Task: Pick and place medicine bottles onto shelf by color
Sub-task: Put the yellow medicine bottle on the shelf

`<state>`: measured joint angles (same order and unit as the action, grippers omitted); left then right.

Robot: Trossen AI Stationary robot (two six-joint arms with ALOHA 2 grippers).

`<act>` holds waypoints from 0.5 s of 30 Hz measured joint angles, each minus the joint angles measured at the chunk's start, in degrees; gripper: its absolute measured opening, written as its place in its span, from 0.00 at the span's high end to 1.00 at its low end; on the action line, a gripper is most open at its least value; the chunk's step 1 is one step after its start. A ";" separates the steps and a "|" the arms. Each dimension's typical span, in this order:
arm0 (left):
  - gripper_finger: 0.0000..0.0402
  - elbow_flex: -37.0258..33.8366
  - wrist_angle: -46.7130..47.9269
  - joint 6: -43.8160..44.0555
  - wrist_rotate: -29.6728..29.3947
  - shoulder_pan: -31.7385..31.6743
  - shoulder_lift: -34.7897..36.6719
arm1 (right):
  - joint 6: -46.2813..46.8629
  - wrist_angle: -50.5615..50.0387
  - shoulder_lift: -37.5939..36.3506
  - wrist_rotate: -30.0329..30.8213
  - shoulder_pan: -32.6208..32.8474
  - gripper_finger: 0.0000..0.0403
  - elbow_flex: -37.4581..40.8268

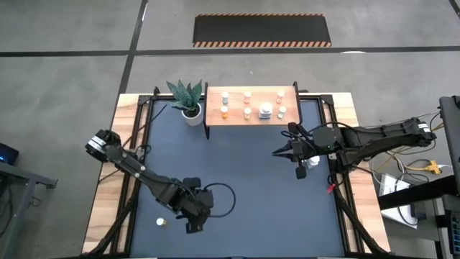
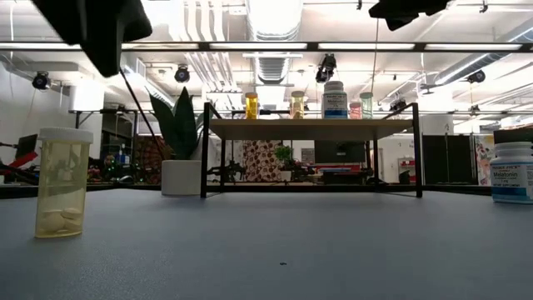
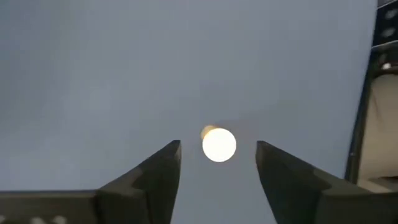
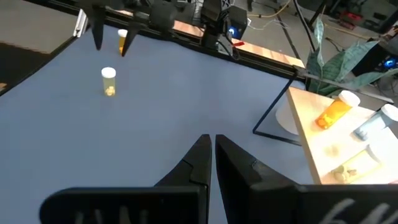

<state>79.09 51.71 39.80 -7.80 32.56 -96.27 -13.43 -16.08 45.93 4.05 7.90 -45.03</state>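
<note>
A small orange-yellow bottle with a white cap (image 1: 161, 222) stands upright on the dark blue tabletop near the front left; it also shows in the low view (image 2: 62, 183). My left gripper (image 1: 190, 224) hangs above it, open and empty; in the left wrist view the cap (image 3: 219, 144) shows between and beyond my fingers (image 3: 155, 177). My right gripper (image 4: 211, 149) is shut and empty above the table's right half (image 1: 280, 151). A white bottle with a blue label (image 1: 310, 162) stands under the right arm. The light-wood shelf (image 1: 286, 92) at the far edge holds several bottles.
A plant in a white pot (image 1: 191, 114) stands left of the shelf. The shelf's thin black legs (image 2: 204, 150) reach down to the table. The white bottle (image 2: 512, 172) is near the right edge. A red item (image 1: 331, 188) lies at the right rail.
</note>
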 joint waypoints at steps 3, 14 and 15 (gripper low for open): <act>0.47 0.00 -0.18 -0.63 -0.08 0.67 -1.69 | 1.03 -0.02 0.02 0.00 0.03 0.97 0.27; 0.43 -0.07 -2.21 -2.33 2.12 0.93 -7.44 | 2.13 -0.10 0.02 -0.01 0.11 0.97 0.87; 0.43 -0.16 -2.31 -1.97 2.69 0.94 -7.93 | 2.14 -0.09 0.02 -0.01 0.11 0.97 0.87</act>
<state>78.93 49.40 37.83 -5.11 33.50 -104.20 -11.28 -16.16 45.95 4.05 8.01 -44.16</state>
